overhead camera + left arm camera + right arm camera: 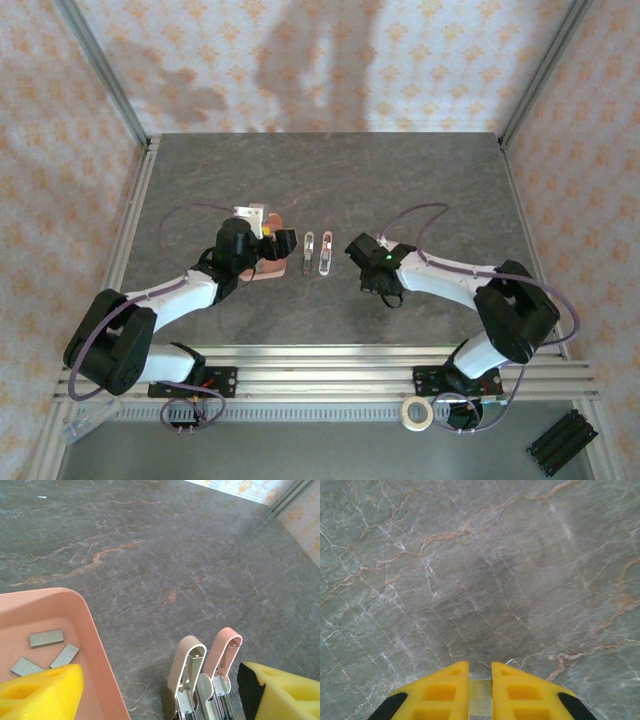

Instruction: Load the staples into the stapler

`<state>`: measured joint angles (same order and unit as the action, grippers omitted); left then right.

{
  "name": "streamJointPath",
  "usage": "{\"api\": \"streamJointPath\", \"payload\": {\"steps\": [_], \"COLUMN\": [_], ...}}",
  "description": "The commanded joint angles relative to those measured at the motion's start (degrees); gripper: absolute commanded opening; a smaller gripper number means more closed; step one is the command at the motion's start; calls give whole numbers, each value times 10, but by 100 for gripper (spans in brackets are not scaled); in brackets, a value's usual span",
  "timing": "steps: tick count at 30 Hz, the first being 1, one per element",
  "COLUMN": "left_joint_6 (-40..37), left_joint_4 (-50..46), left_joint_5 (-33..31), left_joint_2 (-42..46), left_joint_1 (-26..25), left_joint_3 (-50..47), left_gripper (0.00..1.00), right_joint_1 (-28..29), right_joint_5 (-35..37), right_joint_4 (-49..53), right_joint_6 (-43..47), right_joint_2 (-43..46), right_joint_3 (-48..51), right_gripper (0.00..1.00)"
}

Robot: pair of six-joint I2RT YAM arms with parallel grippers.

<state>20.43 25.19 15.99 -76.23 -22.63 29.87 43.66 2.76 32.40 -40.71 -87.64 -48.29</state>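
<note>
Right wrist — jaws tight on staples (480, 701)

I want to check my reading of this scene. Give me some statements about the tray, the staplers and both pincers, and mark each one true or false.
1. Three staple strips lie in the pink tray. True.
2. Both staplers lie inside the tray. False: the tan stapler and the pink stapler lie side by side on the table, beside the tray.
3. The left pincer is open. True.
4. The right pincer stands wide open. False: it is shut on a thin pale strip.
</note>
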Motion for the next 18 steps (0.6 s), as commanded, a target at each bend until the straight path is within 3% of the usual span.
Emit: {"api": "streamJointPath", "payload": {"steps": [1,12,18], "left_joint_6": [-10,-7,-6], "left_joint_4": [24,14,11], "left_joint_5": [-15,-31,-34], "left_joint_2": [-5,5,1], "left_joint_1": [-6,-7,-7], "left_joint_3": [9,4,10], "left_gripper": [81,82,82], "right_joint_1": [-2,-3,-4], "right_joint_5": [-5,-13,-19], "right_joint_4": [-14,-16,23], "right_joint_6": [-1,11,17], "right_joint_2": [-17,-34,-30], "right_joint_3": [4,-1,-26], "right_gripper": [15,15,33]}}
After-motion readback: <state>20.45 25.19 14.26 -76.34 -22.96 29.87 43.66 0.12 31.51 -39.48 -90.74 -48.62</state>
